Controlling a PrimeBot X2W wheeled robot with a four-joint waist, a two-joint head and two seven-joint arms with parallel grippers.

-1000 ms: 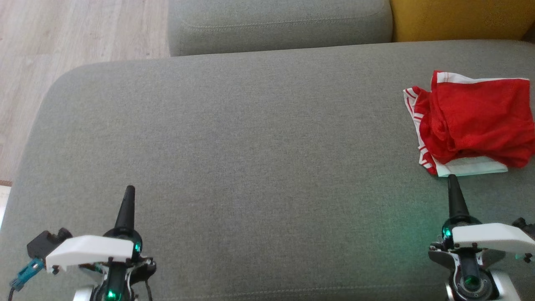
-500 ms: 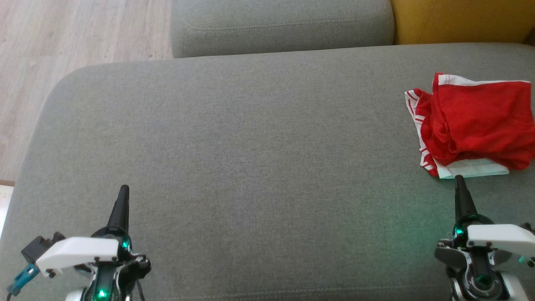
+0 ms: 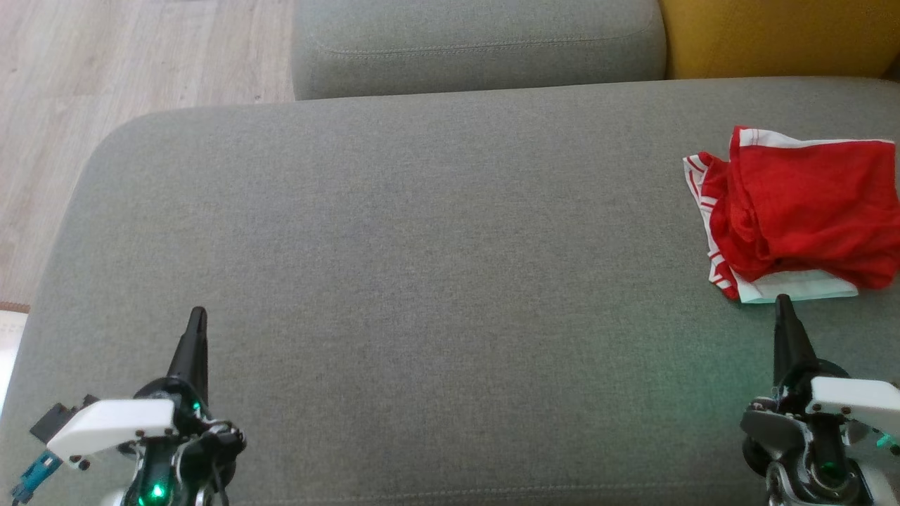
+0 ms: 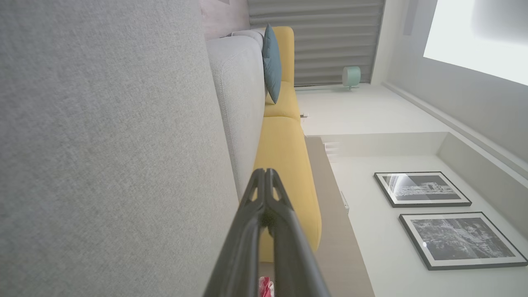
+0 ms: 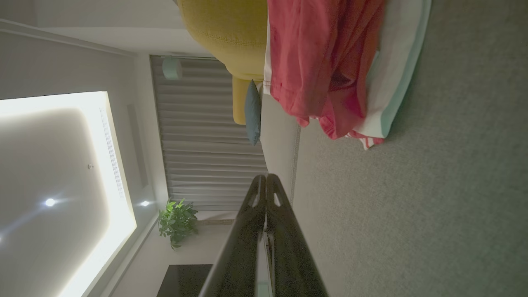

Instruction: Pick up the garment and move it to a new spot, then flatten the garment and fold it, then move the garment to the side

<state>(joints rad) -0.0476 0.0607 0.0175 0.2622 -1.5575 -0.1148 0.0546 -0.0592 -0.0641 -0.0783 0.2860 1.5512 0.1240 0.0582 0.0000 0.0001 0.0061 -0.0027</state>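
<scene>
Both grippers have slipped outward in the head view over the past second, while the whole scene has slid slightly down the picture as the camera shifted. At lower left, the left gripper (image 3: 198,313) has its two dark fingers pressed together with nothing between them. It hangs over the near left part of the grey sofa seat (image 3: 436,246), well apart from the red garment (image 3: 801,211). The right gripper (image 3: 782,301), likewise pinched closed and empty, points its tip at the garment's near edge. It lies just beside a pale folded band, though whether it touches cannot be told. The garment lies folded in a compact bundle at the far right of the seat, with red-and-white striped trim along its left side and its right part cut by the picture's edge. Behind the seat stand a grey back cushion (image 3: 478,42) and, to its right, a mustard-yellow cushion (image 3: 773,35). Pale wooden floor (image 3: 140,56) shows at upper left. The right wrist view shows a potted plant (image 5: 177,222) near a curtained window.
</scene>
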